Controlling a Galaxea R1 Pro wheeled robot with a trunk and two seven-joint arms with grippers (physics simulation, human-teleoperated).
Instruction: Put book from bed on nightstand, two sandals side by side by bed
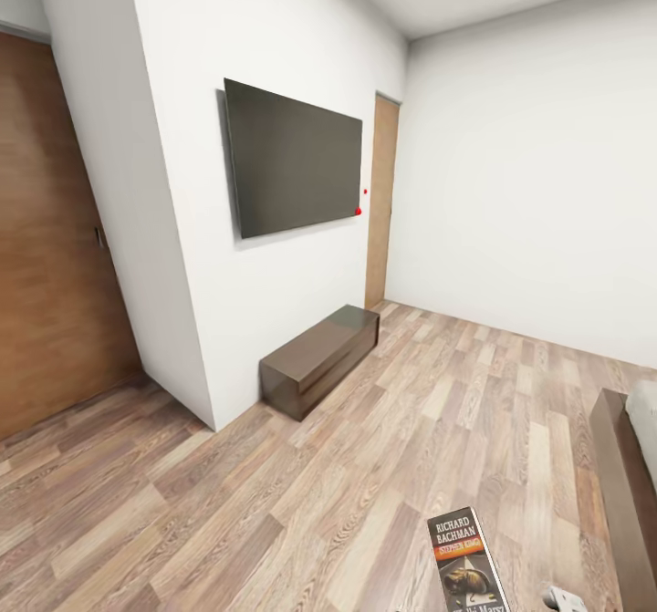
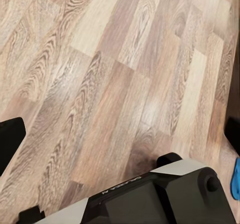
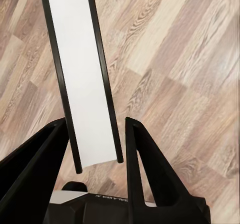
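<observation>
The right gripper [image 3: 97,144] is clenched on the book [image 3: 80,73]: in the right wrist view the paperback stands edge-on between the two black fingers [image 3: 145,169], its white page block flanked by thin dark covers, running out past the fingertips over the wood-plank floor [image 3: 190,58]. From the head view the book [image 1: 465,562] shows its dark cover with "Richard Bachman" and an orange band, held above the floor just beside the dark-brown frame of the bed [image 1: 630,493] and well apart from the long low dark bench [image 1: 319,357], which stands against the white wall under the black wall screen [image 1: 292,160]. In the left wrist view the left gripper's fingers [image 2: 10,139] sit at opposite edges of the picture, jaws released and holding nothing, with a sliver of a blue sandal [image 2: 236,179] on the floor near the robot's base [image 2: 150,196].
</observation>
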